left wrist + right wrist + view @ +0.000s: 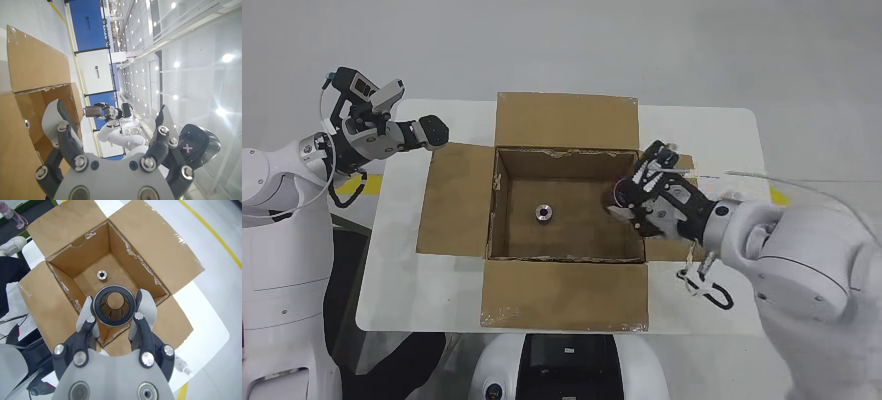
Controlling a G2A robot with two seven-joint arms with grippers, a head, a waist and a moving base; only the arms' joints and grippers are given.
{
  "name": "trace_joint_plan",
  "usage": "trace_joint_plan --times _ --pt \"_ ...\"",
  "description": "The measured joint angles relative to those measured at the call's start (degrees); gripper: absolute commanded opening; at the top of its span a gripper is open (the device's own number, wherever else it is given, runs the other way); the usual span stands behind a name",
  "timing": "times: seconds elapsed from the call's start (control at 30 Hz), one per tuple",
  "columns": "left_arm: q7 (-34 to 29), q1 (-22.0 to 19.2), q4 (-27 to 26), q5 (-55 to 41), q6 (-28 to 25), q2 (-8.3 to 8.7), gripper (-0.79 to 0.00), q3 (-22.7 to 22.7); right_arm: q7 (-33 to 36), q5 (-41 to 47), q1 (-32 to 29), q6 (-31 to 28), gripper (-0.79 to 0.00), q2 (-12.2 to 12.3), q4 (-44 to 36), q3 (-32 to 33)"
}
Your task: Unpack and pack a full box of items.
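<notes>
The right gripper [114, 297] is clamped on a metal sleeve [114, 313] with a black ring at its end, 1 finger pressed to each side of the barrel. It holds the sleeve upright over the open cardboard box [564, 292], on the box's right side, close to the right wall. From its own wrist camera I look straight down through the sleeve's bore at the box floor.

The left gripper [438, 131] holds nothing, its 2 fingers spread wide apart. It hangs beside the box's left flap, near the far left corner of the white table [722, 130], well apart from the sleeve.

A small metal bushing [543, 211] stands on the box floor, roughly in the middle, apart from the walls and off to the left of the held sleeve.

The left wrist camera gives the side-on sight the others lack: the sleeve's grey barrel showing in the far gripper. The top view sets out all 4 flaps folded outward on the table.
</notes>
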Motion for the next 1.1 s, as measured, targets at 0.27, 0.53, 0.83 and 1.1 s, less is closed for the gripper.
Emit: trace_joint_plan --times 0.27,0.53,0.83,1.1 --pt "0.0 0.0 0.0 0.0 0.0 0.0 0.0 0.0 -0.9 2.1 -7.5 -1.0 -0.785 1.4 -3.6 12.7" --pt "0.0 0.0 0.0 0.0 0.0 0.0 0.0 0.0 -3.4 4.9 -14.0 -1.2 -0.785 2.4 -3.6 22.0" --pt "0.0 0.0 0.0 0.0 0.0 0.0 0.0 0.0 -6.9 5.3 -22.3 -1.2 -0.785 3.0 -2.7 29.3" --pt "0.0 0.0 0.0 0.0 0.0 0.0 0.0 0.0 -11.0 3.7 -25.6 -3.2 -0.785 3.5 2.4 32.3"
